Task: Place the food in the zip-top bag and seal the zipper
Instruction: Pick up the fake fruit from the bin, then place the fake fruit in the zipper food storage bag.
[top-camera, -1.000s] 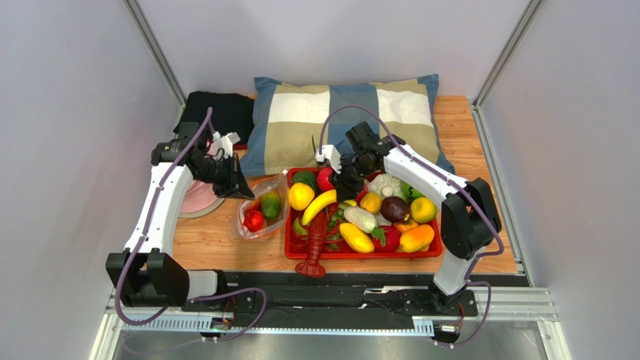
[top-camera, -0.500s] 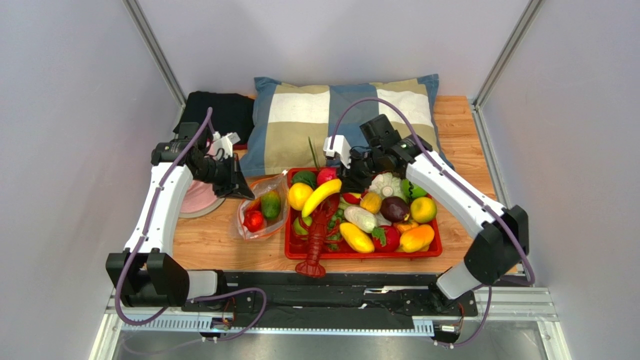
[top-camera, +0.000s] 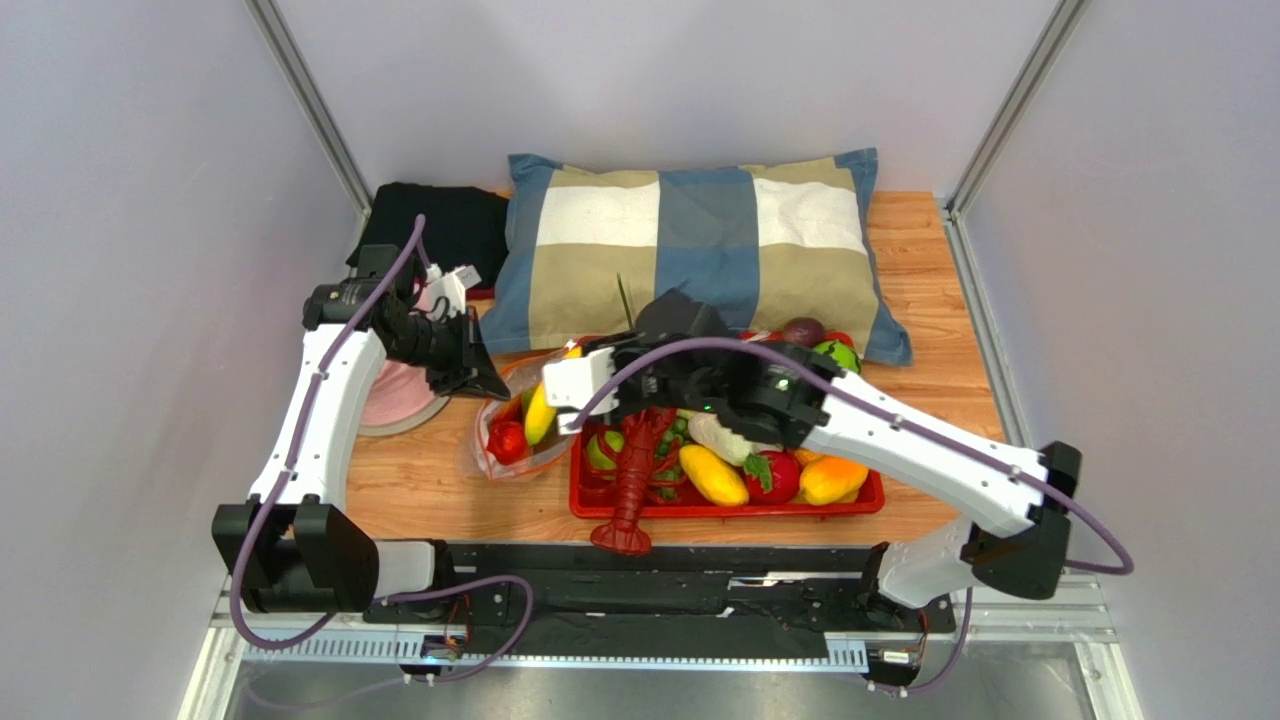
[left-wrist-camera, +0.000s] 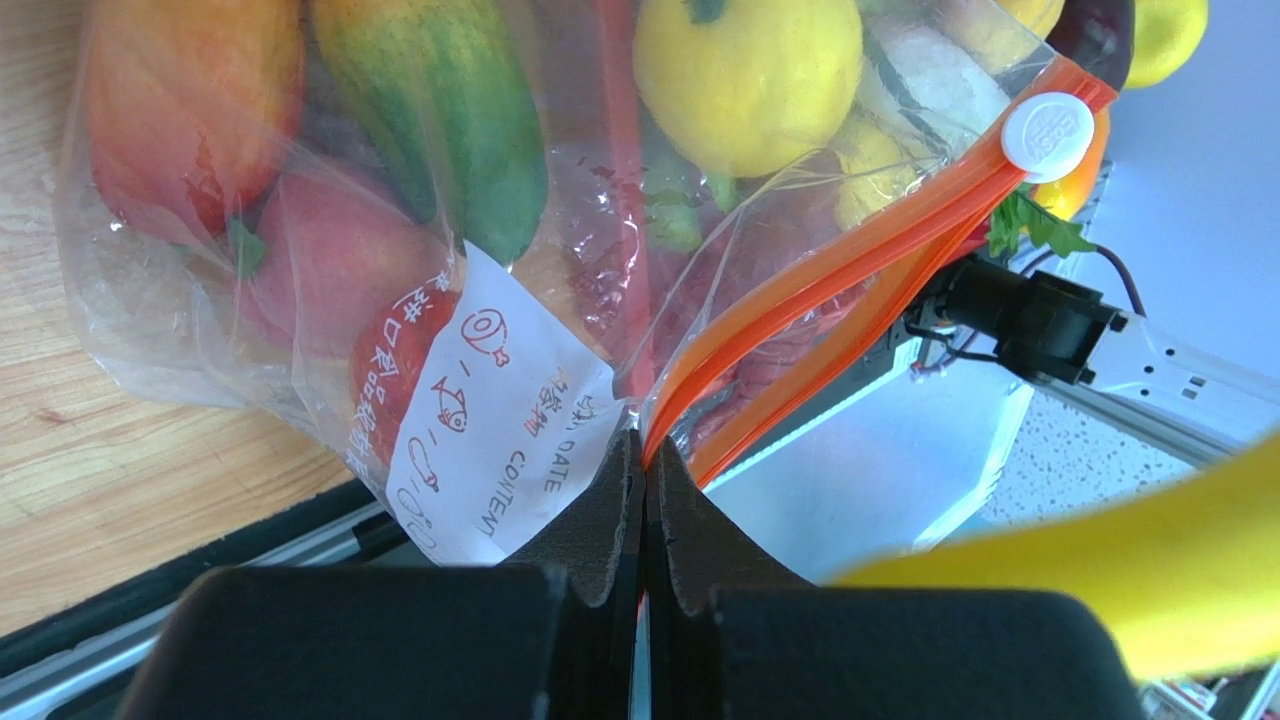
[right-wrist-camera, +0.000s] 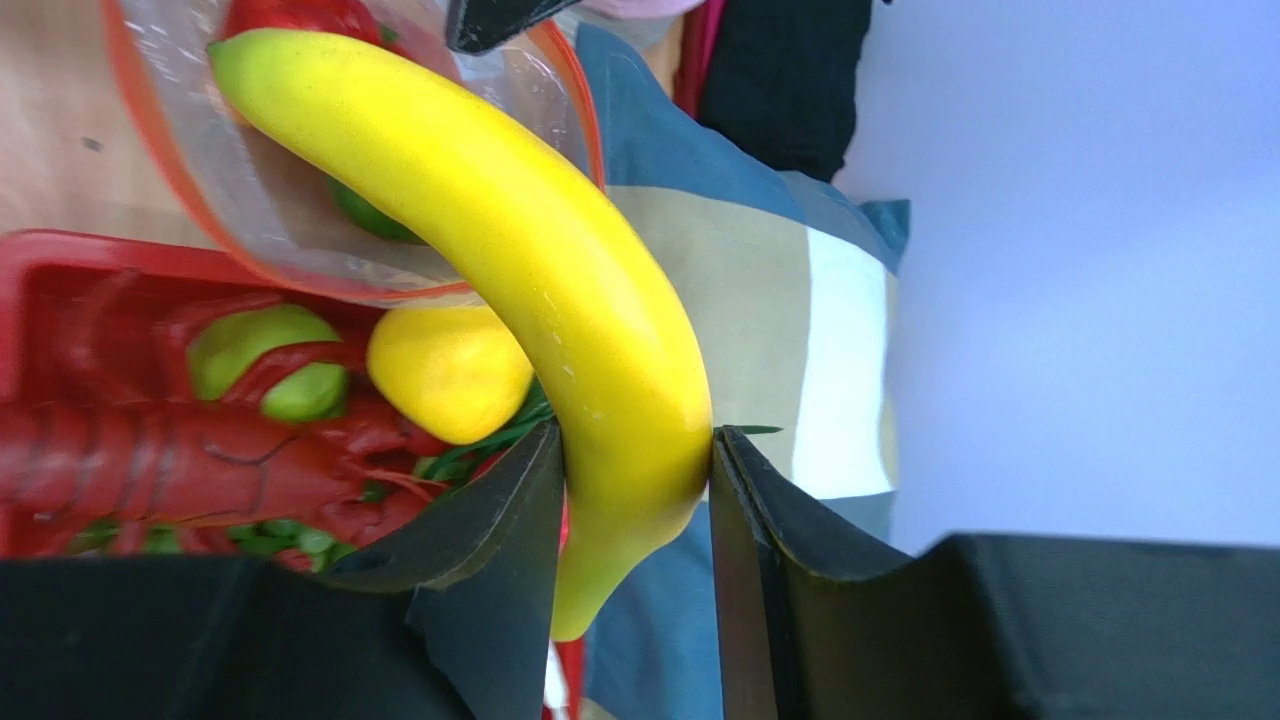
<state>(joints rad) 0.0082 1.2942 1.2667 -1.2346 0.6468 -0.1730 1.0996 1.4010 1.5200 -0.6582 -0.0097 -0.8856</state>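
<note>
Banana (right-wrist-camera: 511, 255) clamped in right tool (right-wrist-camera: 631, 458), tip at zip-top bag (right-wrist-camera: 256, 195) mouth.

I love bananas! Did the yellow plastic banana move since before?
Yes. The right gripper carried the yellow plastic banana left, off the red plastic tray, to the clear zip-top bag.

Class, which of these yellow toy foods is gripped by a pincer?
The banana, clamped in the right pincer; the other yellow ones lie loose in the red tray.
</note>
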